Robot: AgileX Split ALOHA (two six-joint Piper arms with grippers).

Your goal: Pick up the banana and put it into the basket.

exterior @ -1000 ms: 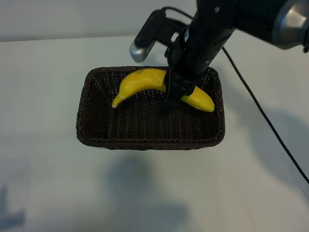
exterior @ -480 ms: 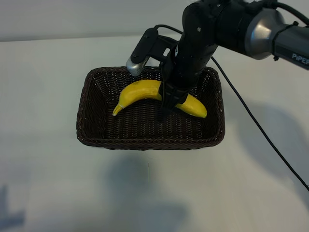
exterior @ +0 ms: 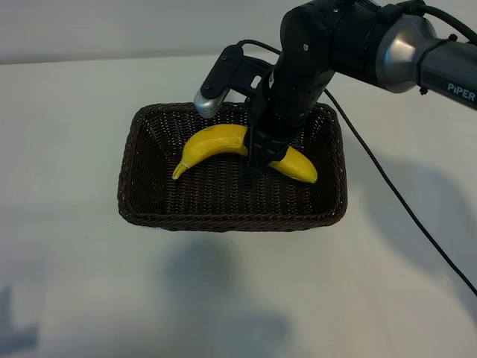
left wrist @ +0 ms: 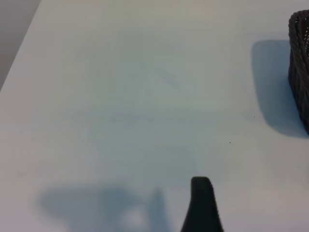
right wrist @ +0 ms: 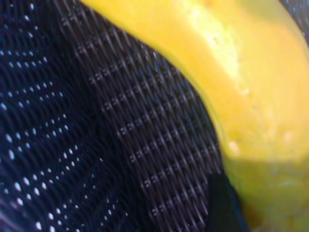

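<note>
A curved, smooth yellow banana point(exterior: 223, 139) is held inside the rectangular dark brown woven wicker basket point(exterior: 141, 212), toward the basket's far half, its paler stem tip pointing at the left wall and its other end near the right wall. The right gripper point(exterior: 261, 158) reaches steeply down into the basket from the black and silver right arm point(exterior: 350, 41) and is closed around the banana's middle, the dark fingers straddling the fruit with the fingertips well above the woven floor. In the right wrist view the banana point(right wrist: 231, 82) fills one side close to the lens, the wicker weave point(right wrist: 140, 130) lies just behind it, and a dark fingertip point(right wrist: 223, 203) presses beside the peel. A grey-ended wrist camera housing point(exterior: 212, 95) juts over the basket's far rim, and a black cable point(exterior: 395, 186) trails from the arm across the surface to the right of the basket. The basket rests on a plain pale tabletop point(exterior: 67, 283) with soft shadows in front of it; a lighter wall band runs along the far edge. The left gripper point(left wrist: 200, 205) shows only as one dark fingertip above bare tabletop, well apart from the basket's corner point(left wrist: 300, 72), with its jaws standing wide and holding nothing. Bare surface surrounds the basket on its left, front and right sides.
</note>
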